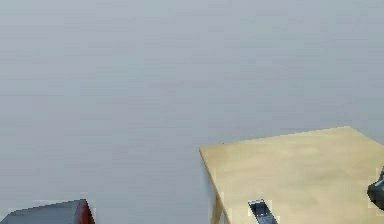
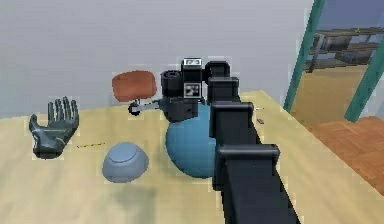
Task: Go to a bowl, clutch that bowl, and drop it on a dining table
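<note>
Counter: the tan counter [image 1: 300, 165] sits low on the forward view's right, with a grey wall [image 1: 150, 80] behind it.
Near edge: a dark thing [image 1: 262, 210] lies there.
Bowl: in the arm side view, a small grey-blue bowl [image 2: 126, 162] sits on the counter between a hand statue [image 2: 55, 128] and a big blue ball [image 2: 190, 150].
Feel: I think it is hard, smooth and light. The round sides may slip, so take the rim.
Jaws: they are farther up than the bowl, apart from it, by a brown thing [image 2: 132, 85]. I cannot tell how wide they are or if they hold anything.

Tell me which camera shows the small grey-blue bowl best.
The arm side view: the bowl sits whole on the table beside the hand statue. The forward view faces wall and a table corner instead.
</note>
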Robot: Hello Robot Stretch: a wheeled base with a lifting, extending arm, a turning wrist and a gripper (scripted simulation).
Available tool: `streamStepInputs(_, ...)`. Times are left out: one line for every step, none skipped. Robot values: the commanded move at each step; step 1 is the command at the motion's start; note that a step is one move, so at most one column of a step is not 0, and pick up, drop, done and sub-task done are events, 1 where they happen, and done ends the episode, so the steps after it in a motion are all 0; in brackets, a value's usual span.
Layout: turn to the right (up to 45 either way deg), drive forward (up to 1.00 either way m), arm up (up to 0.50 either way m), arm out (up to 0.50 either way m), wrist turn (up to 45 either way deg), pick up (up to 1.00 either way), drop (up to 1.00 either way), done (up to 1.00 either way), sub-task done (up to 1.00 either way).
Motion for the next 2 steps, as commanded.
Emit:
streamStepInputs(0.0,0.0,0.0,-0.1,0.0,0.0,0.0,0.0,0.0)
streamStepInputs(0.0,0.0,0.0,0.0,0.0,0.0,0.0,1.0,0.0)
